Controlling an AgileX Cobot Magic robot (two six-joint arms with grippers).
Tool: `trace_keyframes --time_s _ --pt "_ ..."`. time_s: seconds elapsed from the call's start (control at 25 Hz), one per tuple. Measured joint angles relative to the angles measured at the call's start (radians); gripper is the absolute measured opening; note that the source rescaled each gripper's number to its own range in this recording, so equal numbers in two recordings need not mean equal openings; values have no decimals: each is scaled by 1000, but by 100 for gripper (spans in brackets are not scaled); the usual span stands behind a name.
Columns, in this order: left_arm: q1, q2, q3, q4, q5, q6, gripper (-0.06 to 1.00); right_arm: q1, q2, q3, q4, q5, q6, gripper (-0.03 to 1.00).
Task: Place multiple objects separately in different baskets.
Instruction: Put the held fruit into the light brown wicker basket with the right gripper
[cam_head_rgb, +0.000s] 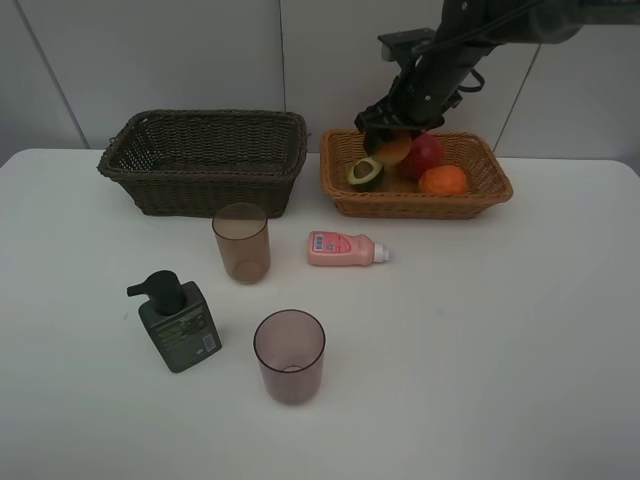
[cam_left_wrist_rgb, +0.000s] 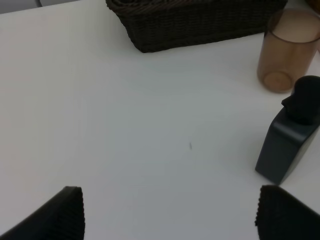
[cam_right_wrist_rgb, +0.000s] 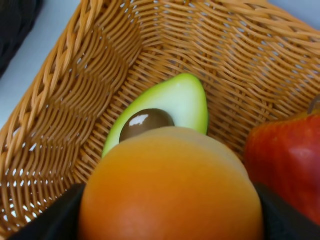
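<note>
My right gripper (cam_head_rgb: 392, 138) is shut on the peach-coloured fruit (cam_head_rgb: 394, 151) (cam_right_wrist_rgb: 170, 190), just above the light tan basket (cam_head_rgb: 497, 170) (cam_right_wrist_rgb: 75, 100). Under it lie the avocado half (cam_head_rgb: 365, 173) (cam_right_wrist_rgb: 175, 105), the red apple (cam_head_rgb: 424, 155) (cam_right_wrist_rgb: 287, 160) and the tangerine (cam_head_rgb: 443, 181). On the table lie the pink bottle (cam_head_rgb: 345, 248) and stand the dark green pump bottle (cam_head_rgb: 178, 325) (cam_left_wrist_rgb: 290, 145) and two cups (cam_head_rgb: 241, 242) (cam_head_rgb: 289, 355) (cam_left_wrist_rgb: 287, 50). The dark basket (cam_head_rgb: 200, 185) (cam_left_wrist_rgb: 195, 22) holds nothing visible. My left gripper (cam_left_wrist_rgb: 170, 212) is open over bare table.
A white wall rises close behind both baskets. The white tabletop (cam_head_rgb: 480, 330) stretches bare to the right of the bottles and cups. The left arm does not show in the exterior view.
</note>
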Motion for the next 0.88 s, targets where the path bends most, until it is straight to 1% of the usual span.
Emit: trace_keyframes --time_s 0.24,0.48,0.52,0.56,0.68,0.76,0.88 --pt "0 0 0 0 0 0 93 0 0 0 0 29 0 4" --pt "0 0 0 0 0 0 93 0 0 0 -1 30 0 4" --pt "0 0 0 0 0 0 93 0 0 0 -1 30 0 5" --pt "0 0 0 0 0 0 93 0 0 0 -1 29 0 10" --pt "0 0 0 0 0 0 93 0 0 0 -1 28 0 32" --pt "0 0 0 0 0 0 93 0 0 0 -1 27 0 40" --pt "0 0 0 0 0 0 93 0 0 0 -3 27 0 43"
